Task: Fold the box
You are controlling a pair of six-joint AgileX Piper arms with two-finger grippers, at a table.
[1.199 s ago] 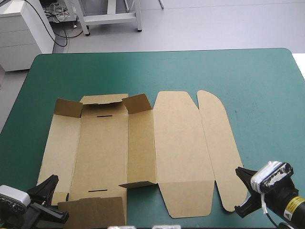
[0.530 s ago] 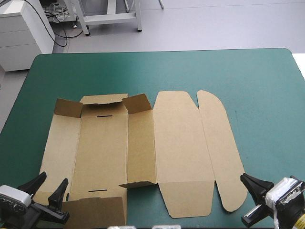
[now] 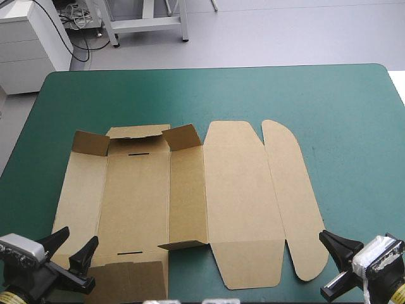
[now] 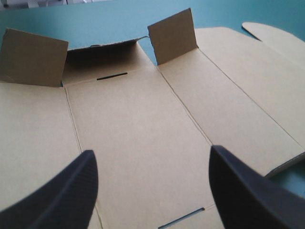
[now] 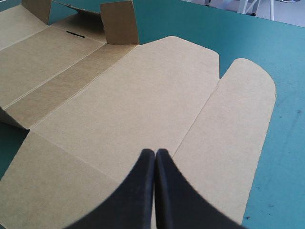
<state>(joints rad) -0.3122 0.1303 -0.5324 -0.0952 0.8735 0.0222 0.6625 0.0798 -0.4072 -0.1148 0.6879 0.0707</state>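
Black-fingered, the left gripper hangs spread apart over the near left corner of the box. The right gripper, pinched together, sits at its near right corner. The box lies flat on the table and is probably light and stiff, best taken by a flap edge. Its far flaps stand raised.
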